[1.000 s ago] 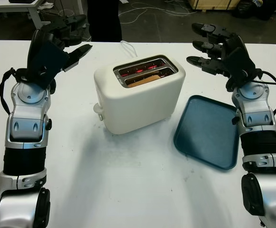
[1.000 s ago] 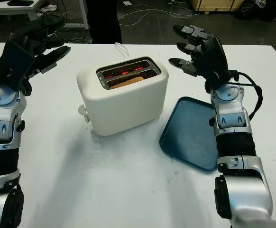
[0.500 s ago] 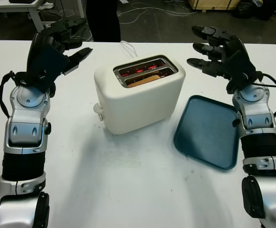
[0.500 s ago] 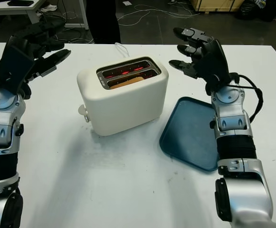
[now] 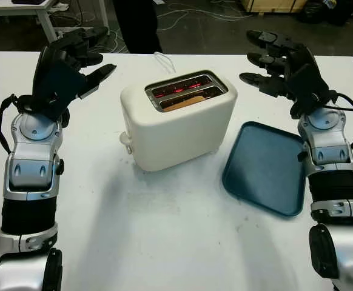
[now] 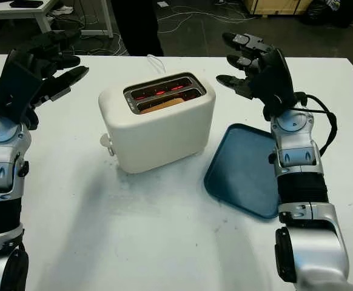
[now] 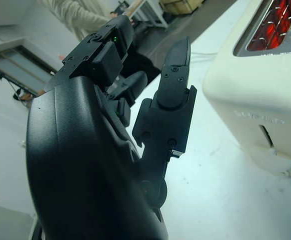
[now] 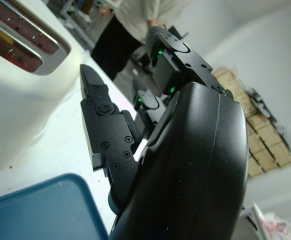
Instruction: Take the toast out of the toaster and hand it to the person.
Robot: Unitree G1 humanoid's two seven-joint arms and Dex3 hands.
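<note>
Overhead — white table (image 5: pixel 164 242), cabled floor (image 5: pixel 213 24)

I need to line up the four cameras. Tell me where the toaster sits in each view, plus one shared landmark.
Left eye view: toaster at centre, between both arms.
Right eye view: toaster slightly left of centre.
Left wrist view: its white side and a glowing slot at the frame's edge.
Right wrist view: its slotted top corner.
Shared landmark: the white table.

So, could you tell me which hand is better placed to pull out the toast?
Probably the right hand: it is open, close to the toaster's top corner. The toast sits in the nearer slot. The left hand is open but farther off.
</note>
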